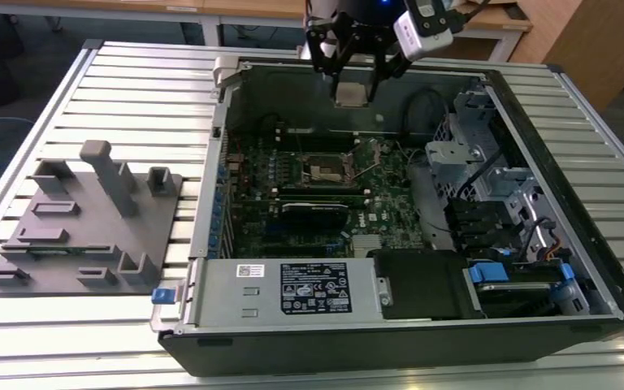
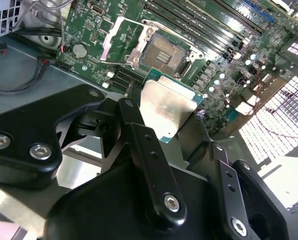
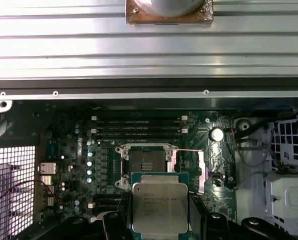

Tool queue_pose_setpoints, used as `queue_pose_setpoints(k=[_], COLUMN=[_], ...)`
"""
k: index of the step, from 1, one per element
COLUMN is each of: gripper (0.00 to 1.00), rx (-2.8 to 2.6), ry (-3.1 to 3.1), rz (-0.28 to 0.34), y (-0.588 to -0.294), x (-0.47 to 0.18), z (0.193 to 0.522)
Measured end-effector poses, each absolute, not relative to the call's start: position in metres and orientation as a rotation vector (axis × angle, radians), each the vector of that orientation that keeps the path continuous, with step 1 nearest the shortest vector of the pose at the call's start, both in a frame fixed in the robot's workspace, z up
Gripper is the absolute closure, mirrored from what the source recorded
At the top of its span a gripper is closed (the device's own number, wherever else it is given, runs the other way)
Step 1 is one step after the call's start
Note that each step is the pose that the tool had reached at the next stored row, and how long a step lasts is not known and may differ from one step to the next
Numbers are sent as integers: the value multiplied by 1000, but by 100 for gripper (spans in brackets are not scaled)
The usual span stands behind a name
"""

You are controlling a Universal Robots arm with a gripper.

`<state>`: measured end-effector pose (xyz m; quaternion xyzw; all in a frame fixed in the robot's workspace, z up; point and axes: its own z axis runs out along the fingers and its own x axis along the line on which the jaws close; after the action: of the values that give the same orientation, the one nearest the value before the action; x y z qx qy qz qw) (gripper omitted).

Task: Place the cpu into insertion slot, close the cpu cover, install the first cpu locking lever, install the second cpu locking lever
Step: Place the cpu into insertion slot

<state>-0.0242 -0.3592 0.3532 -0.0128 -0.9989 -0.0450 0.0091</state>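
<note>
My gripper [image 1: 353,88] hangs above the back of the open computer case, shut on the cpu [image 1: 353,95], a small silver-topped square chip. Both wrist views show the cpu [image 2: 166,107] [image 3: 159,207] clamped by its edges between the black fingers [image 2: 133,117]. The insertion slot [image 1: 327,171] lies lower down on the green board, apart from the chip. Its dark centre is uncovered [image 2: 164,52] [image 3: 146,162]. The cpu cover [image 2: 112,40] [image 3: 202,172] stands swung open beside the socket.
The case walls [image 1: 529,154] ring the board. A drive cage [image 1: 486,175] and cables fill the exterior view's right. The power supply [image 1: 290,288] sits at the front. A grey fixture [image 1: 84,219] with blocks rests on the slatted table [image 1: 139,81] at the exterior view's left.
</note>
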Motion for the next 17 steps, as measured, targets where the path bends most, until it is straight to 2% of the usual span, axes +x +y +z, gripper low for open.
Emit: queue_pose_setpoints(k=[17], gripper=[46], rx=[-40], ry=[-3120], rz=[-141], y=[-359], x=[-24], z=[339])
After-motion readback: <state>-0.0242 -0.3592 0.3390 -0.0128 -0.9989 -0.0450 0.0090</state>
